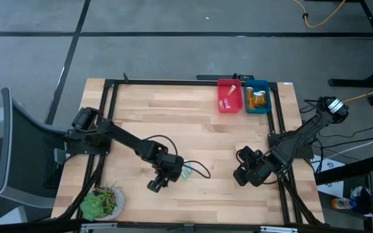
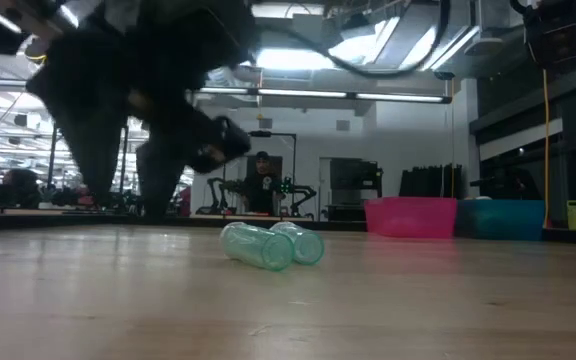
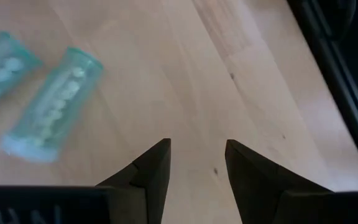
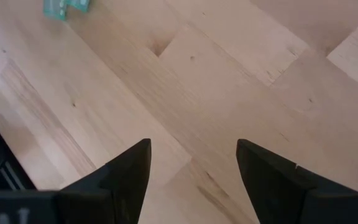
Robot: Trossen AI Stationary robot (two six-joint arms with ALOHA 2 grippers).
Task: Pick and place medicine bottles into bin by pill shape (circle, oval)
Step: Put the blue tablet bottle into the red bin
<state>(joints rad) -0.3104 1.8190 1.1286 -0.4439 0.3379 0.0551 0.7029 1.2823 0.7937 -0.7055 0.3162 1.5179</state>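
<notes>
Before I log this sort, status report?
Left pincer open, empty, beside two teal bottles. Right pincer open, idle. Nothing in the way.

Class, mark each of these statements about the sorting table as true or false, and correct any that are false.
1. Two teal bottles lie on their sides on the table. True.
2. The left gripper is shut on a teal bottle. False: its fingers are open and empty, with the bottles lying off to one side.
3. The pink bin and the blue bin stand side by side at the table's far edge. True.
4. The right gripper holds an orange bottle. False: it is open over bare wood.
5. The green plant sits inside the blue bin. False: it sits at the table's near left corner.
</notes>
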